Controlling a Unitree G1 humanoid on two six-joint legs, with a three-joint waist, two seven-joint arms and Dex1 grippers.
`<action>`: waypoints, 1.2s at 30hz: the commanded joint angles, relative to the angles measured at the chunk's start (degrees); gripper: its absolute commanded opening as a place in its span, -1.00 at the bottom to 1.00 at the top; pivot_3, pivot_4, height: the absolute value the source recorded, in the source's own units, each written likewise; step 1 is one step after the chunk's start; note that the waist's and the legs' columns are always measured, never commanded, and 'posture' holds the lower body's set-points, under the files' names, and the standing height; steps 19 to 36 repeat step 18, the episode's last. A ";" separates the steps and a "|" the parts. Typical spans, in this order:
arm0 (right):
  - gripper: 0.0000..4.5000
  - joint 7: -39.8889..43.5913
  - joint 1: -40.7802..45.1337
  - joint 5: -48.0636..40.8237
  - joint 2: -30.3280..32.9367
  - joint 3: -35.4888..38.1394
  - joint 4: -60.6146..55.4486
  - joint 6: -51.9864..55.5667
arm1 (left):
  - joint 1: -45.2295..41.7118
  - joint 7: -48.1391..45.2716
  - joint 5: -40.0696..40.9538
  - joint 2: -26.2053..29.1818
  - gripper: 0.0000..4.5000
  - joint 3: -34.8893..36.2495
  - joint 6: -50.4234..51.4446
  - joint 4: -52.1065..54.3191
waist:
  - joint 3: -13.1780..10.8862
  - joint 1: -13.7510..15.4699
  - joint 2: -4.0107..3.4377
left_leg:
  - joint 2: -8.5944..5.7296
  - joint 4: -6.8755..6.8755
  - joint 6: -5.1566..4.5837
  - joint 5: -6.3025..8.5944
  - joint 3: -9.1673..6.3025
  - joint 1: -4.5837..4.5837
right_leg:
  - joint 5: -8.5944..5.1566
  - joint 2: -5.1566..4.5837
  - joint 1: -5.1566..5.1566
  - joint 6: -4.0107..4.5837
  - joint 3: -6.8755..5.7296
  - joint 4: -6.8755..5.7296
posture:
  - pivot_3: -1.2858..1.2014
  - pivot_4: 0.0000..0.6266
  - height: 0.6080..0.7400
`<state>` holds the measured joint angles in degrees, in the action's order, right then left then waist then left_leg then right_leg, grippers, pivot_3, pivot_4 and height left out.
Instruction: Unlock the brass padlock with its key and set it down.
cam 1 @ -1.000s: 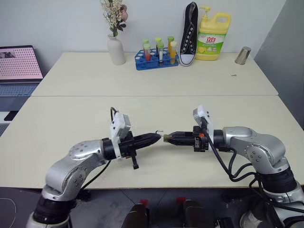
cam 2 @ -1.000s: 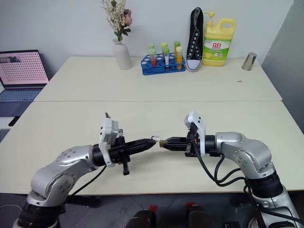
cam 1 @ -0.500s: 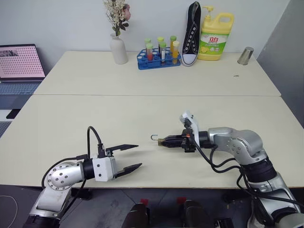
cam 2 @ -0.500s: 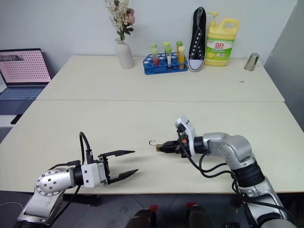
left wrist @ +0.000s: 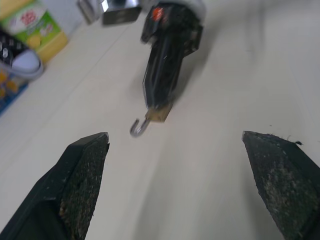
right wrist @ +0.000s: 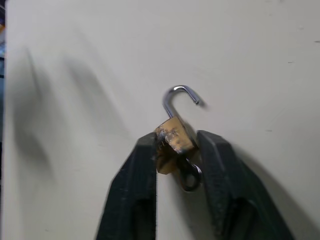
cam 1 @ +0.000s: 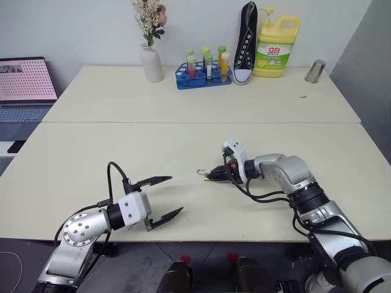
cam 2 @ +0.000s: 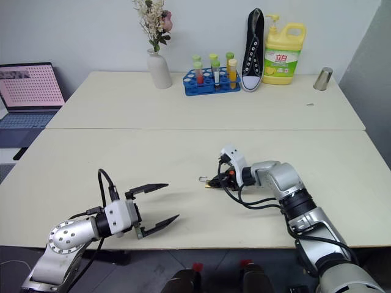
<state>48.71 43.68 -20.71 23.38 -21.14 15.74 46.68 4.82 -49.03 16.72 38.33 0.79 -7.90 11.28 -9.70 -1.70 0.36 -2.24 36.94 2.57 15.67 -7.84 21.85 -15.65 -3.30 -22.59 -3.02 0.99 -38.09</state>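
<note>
Left gripper (cam 1: 164,199) agape (right gripper (right wrist: 175,150) narrower)

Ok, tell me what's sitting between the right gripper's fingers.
The brass padlock sits between the right gripper's two black fingers, its silvery shackle swung open and sticking out over the table. A small ring shows below the body; the fingers cover the padlock's sides.

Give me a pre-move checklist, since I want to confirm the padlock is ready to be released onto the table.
1. Shackle swung open: ok, the brass padlock shows its hooked shackle free at one end.
2. Padlock between the right gripper fingers: ok.
3. Padlock resting on the table: cannot tell; it is low and close to the surface.
4. Left gripper clear of the padlock: ok, open and well apart.
5. Key out of the lock: cannot tell; a small ring hangs below the body.
</note>
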 commanded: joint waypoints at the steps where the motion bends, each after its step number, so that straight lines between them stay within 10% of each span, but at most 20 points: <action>1: 0.31 2.29 -1.14 0.24 2.03 1.88 -5.16 -0.83 | -1.09 1.05 4.21 0.83 1.00 1.61 9.07 4.38 | 0.00 -0.18 0.00 | 0.00 0.00 0.00 0.00 -0.01 0.00 | 0.00 0.00 0.00 0.00 -0.01 0.00 | 0.03 -0.52 1.00; 6: 0.98 6.13 -8.30 2.40 11.82 2.60 -22.09 -5.66 | -4.52 0.94 4.03 3.53 1.00 1.71 18.47 5.31 | -0.04 -0.14 -0.06 | 0.05 -0.05 0.00 0.00 -0.02 0.05 | 0.00 0.04 -0.05 0.00 -0.02 0.00 | 0.03 -0.52 1.00; 15: 0.98 5.68 -23.98 -4.47 22.98 15.86 -46.36 -3.50 | -6.88 -3.72 1.41 7.78 1.00 3.49 15.48 2.85 | -0.07 -0.12 -0.05 | 0.09 -0.05 0.01 0.00 0.06 0.03 | -0.01 0.04 0.00 -0.01 0.01 0.08 | 0.03 -0.52 1.00; 36: 0.98 4.11 -24.37 -4.75 22.40 15.82 -47.16 -2.56 | -6.79 -5.53 2.15 7.91 1.00 3.31 15.58 2.89 | -0.07 -0.12 -0.05 | 0.09 -0.04 0.01 0.00 0.06 -0.01 | -0.01 0.04 0.07 -0.01 0.00 0.10 | 0.03 -0.52 1.00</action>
